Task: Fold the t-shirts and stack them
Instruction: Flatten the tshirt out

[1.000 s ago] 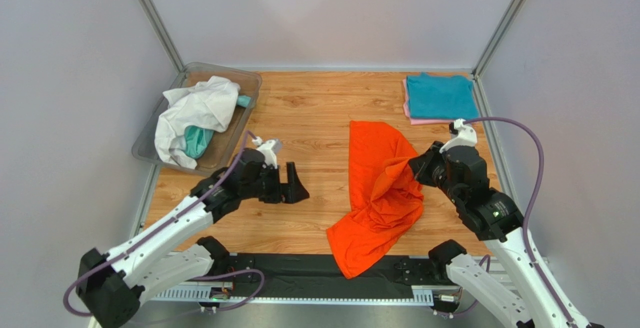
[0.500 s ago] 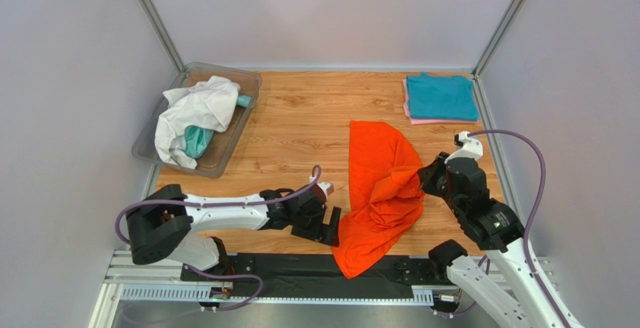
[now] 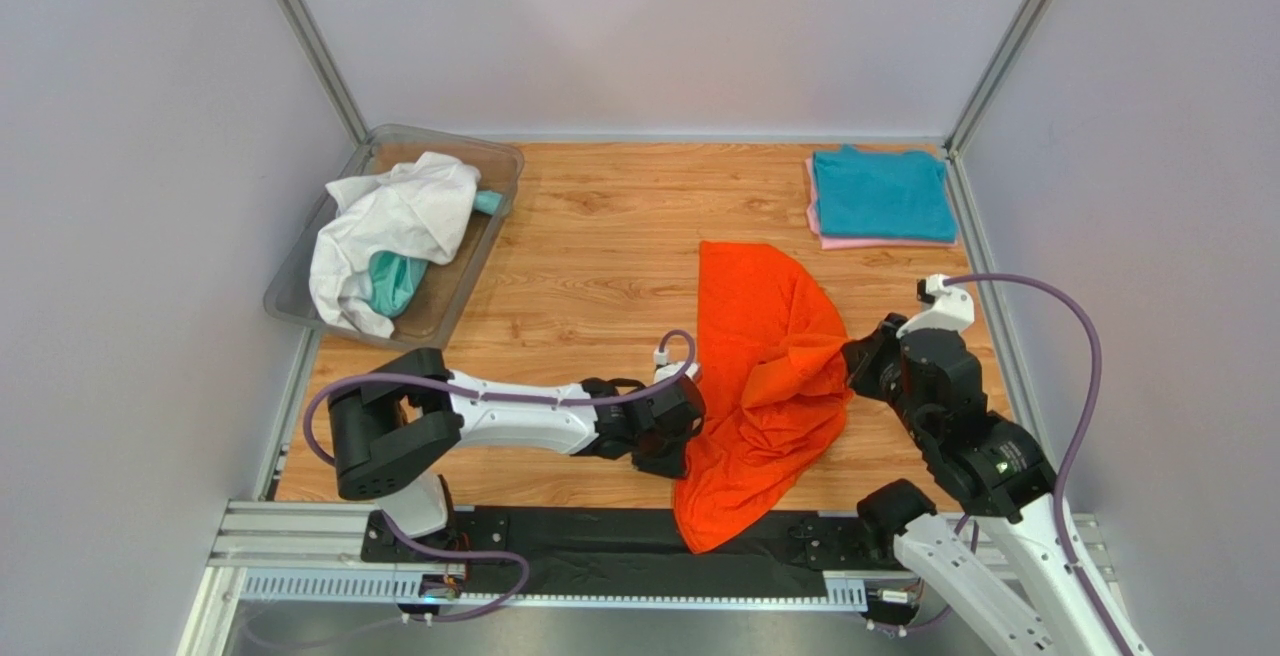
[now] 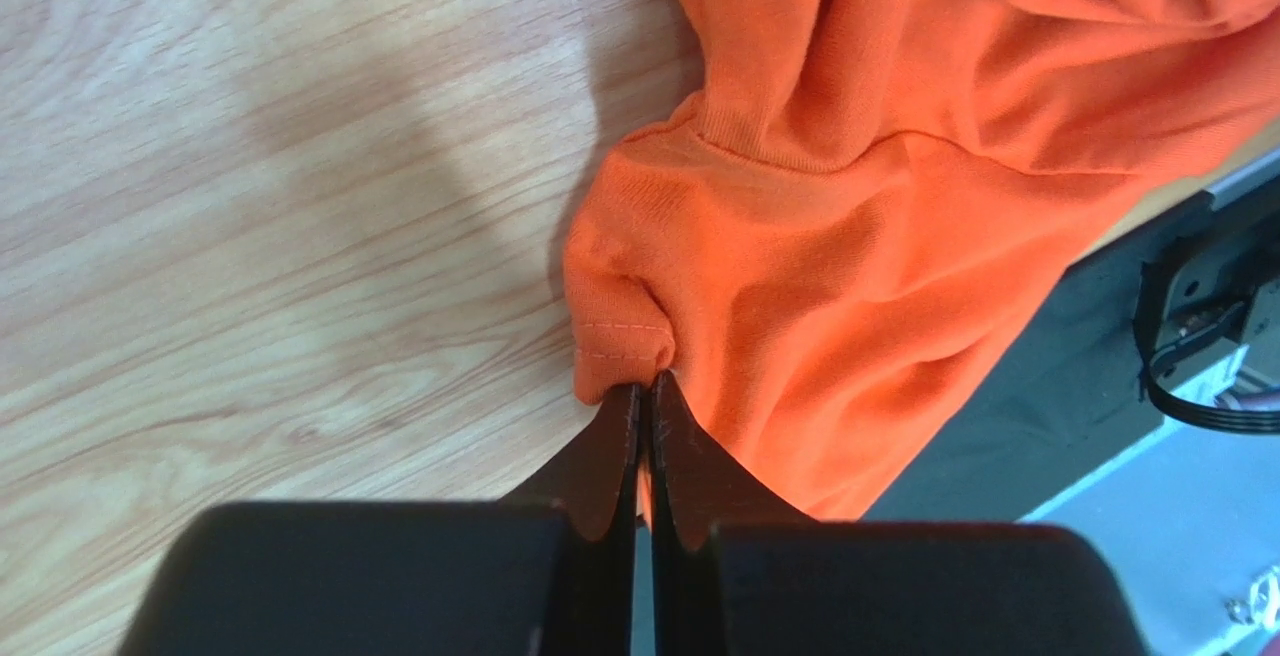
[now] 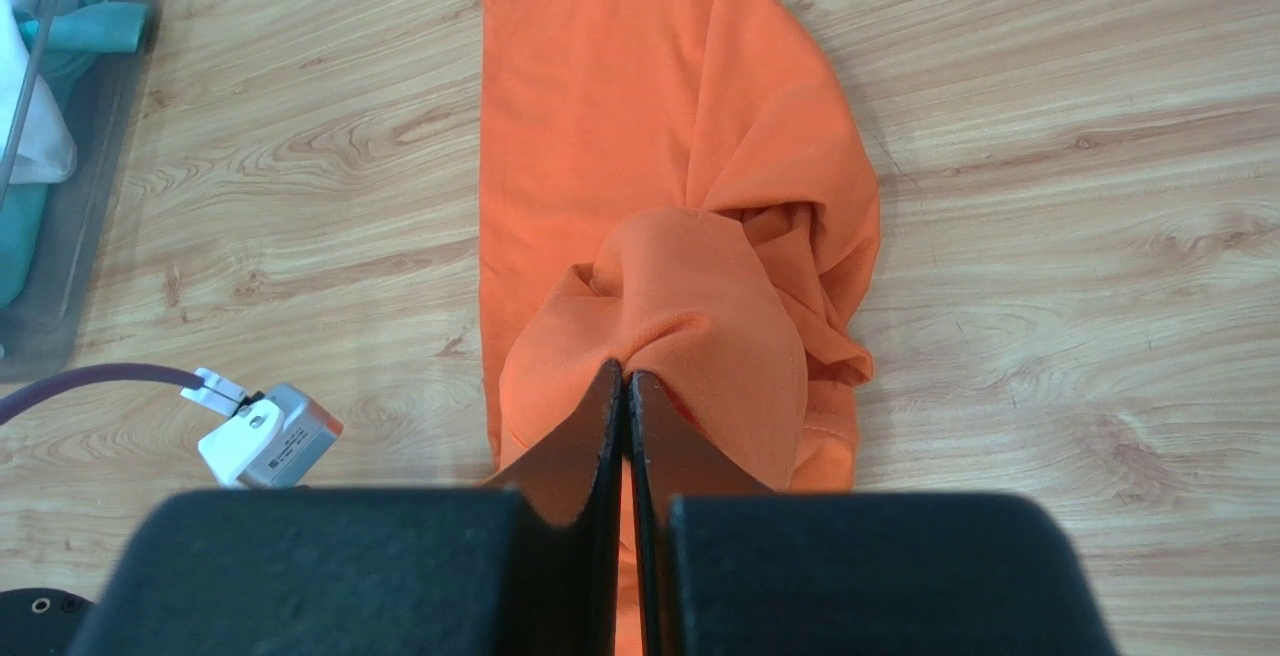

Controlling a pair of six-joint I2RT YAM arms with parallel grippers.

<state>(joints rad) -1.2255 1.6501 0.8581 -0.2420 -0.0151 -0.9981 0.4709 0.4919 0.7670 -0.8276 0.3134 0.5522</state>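
Note:
A crumpled bright orange t-shirt (image 3: 766,379) lies on the wooden table right of centre, its lower part hanging over the near edge. My left gripper (image 3: 684,439) is shut on the shirt's stitched left hem (image 4: 624,334) low at the table. My right gripper (image 3: 852,356) is shut on a raised fold of the same orange shirt (image 5: 676,311), lifted above the table. A folded teal t-shirt (image 3: 881,194) rests on a folded pink one (image 3: 836,242) at the back right. White (image 3: 394,217) and teal (image 3: 394,281) shirts lie bunched in the bin.
A clear plastic bin (image 3: 481,259) stands at the back left. A black strip (image 3: 586,536) and the metal rail run along the near edge. Grey walls enclose the table on three sides.
My left arm swung from the middle left of the table down to the orange shirt's near left hem, and its gripper went from open to shut on it. The right gripper drifted slightly nearer.

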